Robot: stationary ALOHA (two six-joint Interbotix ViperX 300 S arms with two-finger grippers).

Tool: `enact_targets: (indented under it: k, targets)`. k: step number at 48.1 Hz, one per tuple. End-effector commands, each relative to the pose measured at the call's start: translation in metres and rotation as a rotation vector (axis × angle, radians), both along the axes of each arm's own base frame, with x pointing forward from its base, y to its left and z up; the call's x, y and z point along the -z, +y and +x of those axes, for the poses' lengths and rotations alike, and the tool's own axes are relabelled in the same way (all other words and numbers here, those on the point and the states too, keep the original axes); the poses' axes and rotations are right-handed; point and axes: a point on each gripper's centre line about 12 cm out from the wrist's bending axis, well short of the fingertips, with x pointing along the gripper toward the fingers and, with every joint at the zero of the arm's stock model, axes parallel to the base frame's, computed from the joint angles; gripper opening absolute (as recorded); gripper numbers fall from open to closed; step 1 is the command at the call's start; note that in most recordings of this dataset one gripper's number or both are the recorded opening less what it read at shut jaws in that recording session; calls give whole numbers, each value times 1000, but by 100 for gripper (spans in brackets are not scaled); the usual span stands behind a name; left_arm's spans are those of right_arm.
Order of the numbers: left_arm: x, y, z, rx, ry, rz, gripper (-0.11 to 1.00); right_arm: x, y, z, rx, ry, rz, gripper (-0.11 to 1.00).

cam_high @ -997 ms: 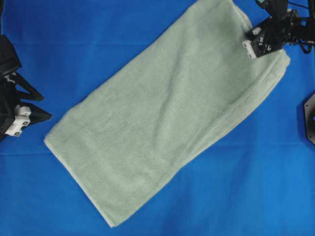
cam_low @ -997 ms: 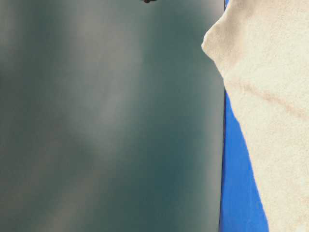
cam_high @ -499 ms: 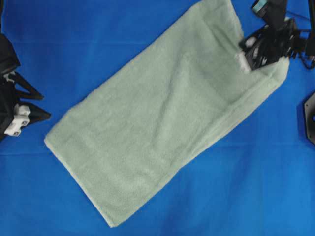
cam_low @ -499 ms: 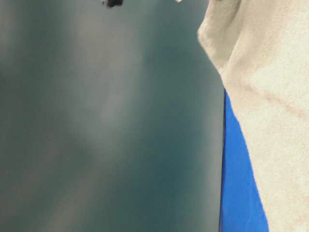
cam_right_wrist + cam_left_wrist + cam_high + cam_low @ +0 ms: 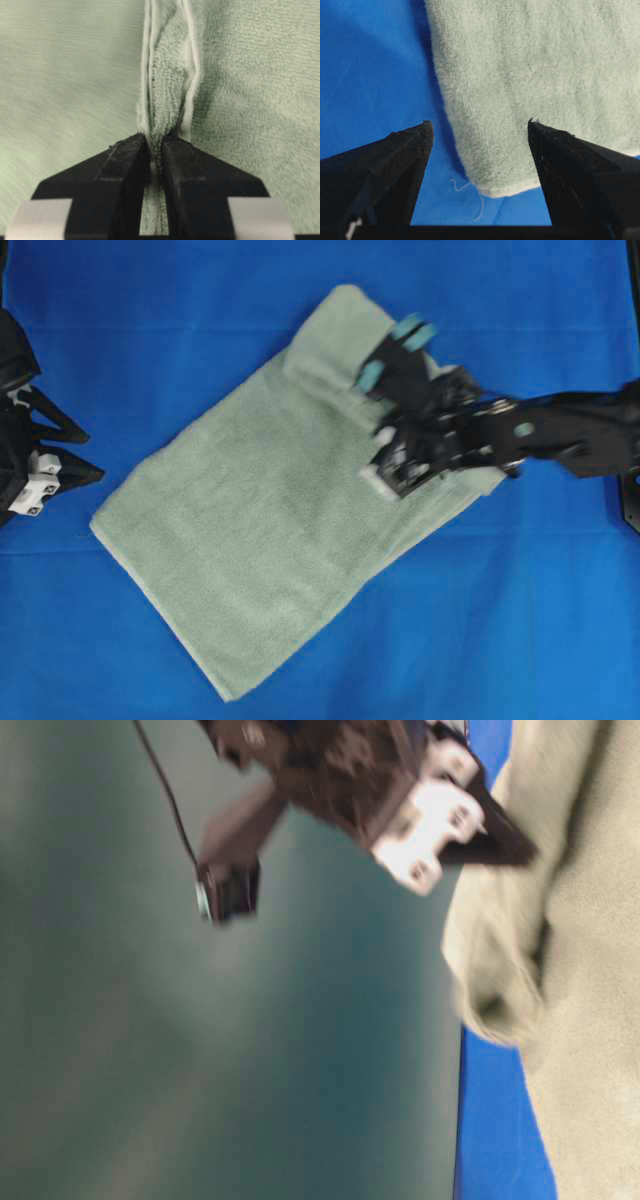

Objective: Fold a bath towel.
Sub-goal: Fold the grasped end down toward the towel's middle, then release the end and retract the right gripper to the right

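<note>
Two grippers over blue cloth surface (image 5: 520, 620); bath towel (image 5: 250, 540) spread diagonally from 7 toward 1 o'clock, far end doubled back onto itself; left gripper (image 5: 480, 131) at 9 o'clock, jaws wide apart and empty, just short of the near towel corner, loose thread trailing below the hem; right gripper (image 5: 155, 145) past centre toward 2 o'clock, jaws pinched tight on bunched hemmed edge; blurred dark grey-green backdrop (image 5: 200, 1070) beyond at table level.

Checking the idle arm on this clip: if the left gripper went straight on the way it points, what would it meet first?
Probably the bath towel: its near corner lies between the open left gripper fingertips, though height above it is unclear.
</note>
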Motion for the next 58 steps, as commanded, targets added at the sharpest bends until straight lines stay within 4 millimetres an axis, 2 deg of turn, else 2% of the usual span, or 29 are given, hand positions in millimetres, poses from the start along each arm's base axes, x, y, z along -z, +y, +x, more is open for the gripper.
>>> enact_targets:
  k: [1,7,12,34,42,46,51,53,58]
  targets:
    - [-4,0,3,1,-18,4,72,-10,13,28,-32,-49,1,14]
    - [-4,0,3,4,-17,6,72,-10,30,53,-65,-72,5,14]
    - [-5,0,3,7,-19,9,72,-8,40,64,-85,-77,6,14]
    - [-7,0,4,45,-40,49,72,9,39,53,-79,-26,8,14]
    - [-7,0,5,48,-41,52,72,6,43,58,-91,-66,32,15]
    - [-7,0,5,52,-41,55,72,4,44,58,-90,-67,35,37]
    - [-8,-3,5,90,-43,79,72,-6,48,60,-91,-80,29,64]
    - [-9,-4,6,114,-46,95,72,-17,51,59,-90,-88,22,68]
    - [-14,-11,8,188,-76,140,72,-43,57,50,-92,-95,-8,63]
